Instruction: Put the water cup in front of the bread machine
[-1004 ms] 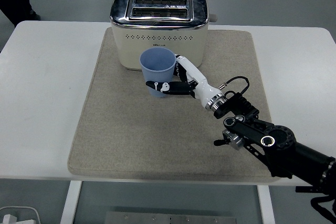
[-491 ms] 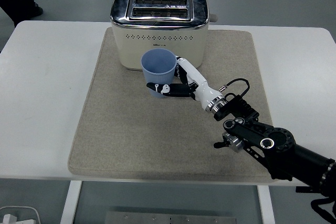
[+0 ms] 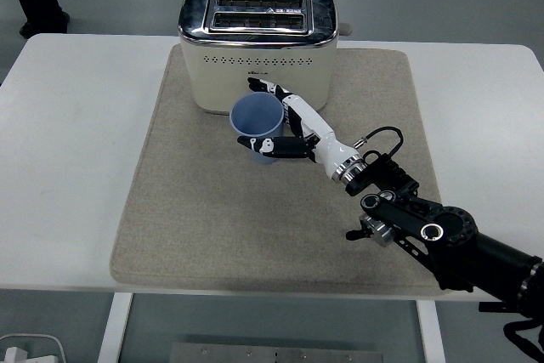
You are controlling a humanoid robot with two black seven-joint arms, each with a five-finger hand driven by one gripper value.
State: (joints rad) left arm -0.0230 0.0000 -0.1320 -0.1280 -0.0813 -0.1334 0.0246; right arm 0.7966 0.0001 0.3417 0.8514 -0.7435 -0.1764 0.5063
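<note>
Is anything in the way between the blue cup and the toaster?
Nothing visible. The blue cup already stands on the mat right in front of the toaster. Only the right hand is there, its fingers around the cup.

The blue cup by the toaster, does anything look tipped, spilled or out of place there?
Nothing stands out. The blue cup stands upright on the beige mat in front of the toaster, with no spill visible. The right hand has its fingers spread around the cup.
</note>
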